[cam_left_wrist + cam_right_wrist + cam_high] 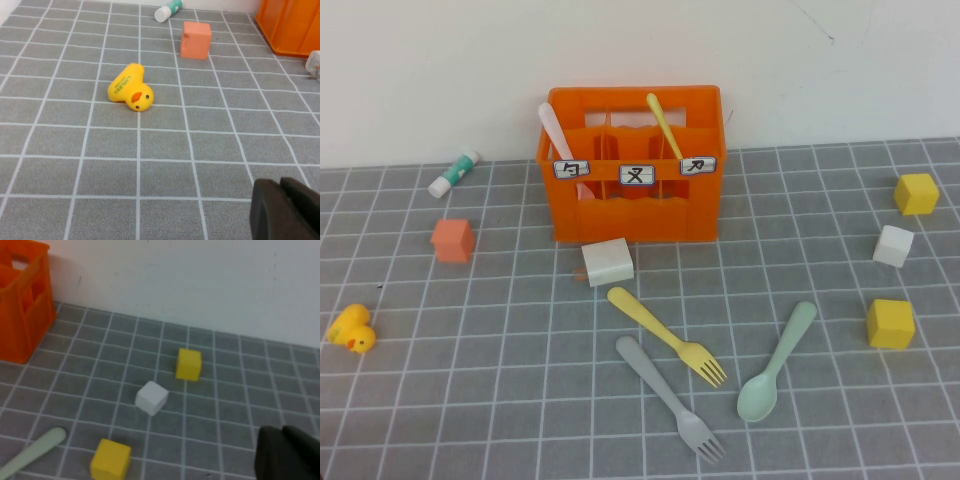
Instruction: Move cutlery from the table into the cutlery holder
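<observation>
Pale mint-green spoon (pixel 775 365) lies bowl-up on the grid table (pixel 470 400) before the orange cutlery holder (pixel 635 210); left gripper (pixel 287 210) and right gripper (pixel 290 455) show only a dark edge each, finger state unclear.

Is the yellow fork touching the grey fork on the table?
Apart. The high view shows bare table between the yellow fork and the grey fork.

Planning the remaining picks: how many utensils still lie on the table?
3: yellow fork before the orange crate, grey fork nearest the camera, mint spoon to their right. Neither gripper appears overhead.
</observation>
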Controlling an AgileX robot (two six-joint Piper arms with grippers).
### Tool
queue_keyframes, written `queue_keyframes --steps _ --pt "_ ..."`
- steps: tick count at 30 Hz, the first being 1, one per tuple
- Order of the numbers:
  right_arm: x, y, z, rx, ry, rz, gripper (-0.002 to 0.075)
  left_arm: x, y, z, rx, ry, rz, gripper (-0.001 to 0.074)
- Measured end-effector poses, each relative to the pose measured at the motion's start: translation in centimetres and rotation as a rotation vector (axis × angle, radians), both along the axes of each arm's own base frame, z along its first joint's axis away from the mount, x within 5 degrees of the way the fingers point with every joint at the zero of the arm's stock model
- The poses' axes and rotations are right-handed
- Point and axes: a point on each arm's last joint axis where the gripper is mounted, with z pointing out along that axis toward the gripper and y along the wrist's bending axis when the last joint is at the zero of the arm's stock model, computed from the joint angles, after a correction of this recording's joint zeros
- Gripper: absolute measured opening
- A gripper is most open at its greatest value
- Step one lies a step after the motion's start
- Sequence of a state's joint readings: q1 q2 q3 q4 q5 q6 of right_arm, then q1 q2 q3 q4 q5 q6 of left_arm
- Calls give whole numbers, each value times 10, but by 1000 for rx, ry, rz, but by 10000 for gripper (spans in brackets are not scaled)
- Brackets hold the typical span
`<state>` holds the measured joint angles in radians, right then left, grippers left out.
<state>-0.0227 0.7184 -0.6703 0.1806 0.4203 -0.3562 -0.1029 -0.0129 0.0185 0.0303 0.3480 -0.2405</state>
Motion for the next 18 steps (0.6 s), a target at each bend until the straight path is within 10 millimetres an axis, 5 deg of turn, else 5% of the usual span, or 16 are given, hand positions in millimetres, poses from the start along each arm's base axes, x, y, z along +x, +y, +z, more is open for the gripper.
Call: queue_keyframes --steps 9,18 --pt "73 20 -39 152 489 211 -3 0 0 0 0 0 0 -1" --pt "142 105 -72 184 695 574 -3 0 0 0 0 0 0 -1"
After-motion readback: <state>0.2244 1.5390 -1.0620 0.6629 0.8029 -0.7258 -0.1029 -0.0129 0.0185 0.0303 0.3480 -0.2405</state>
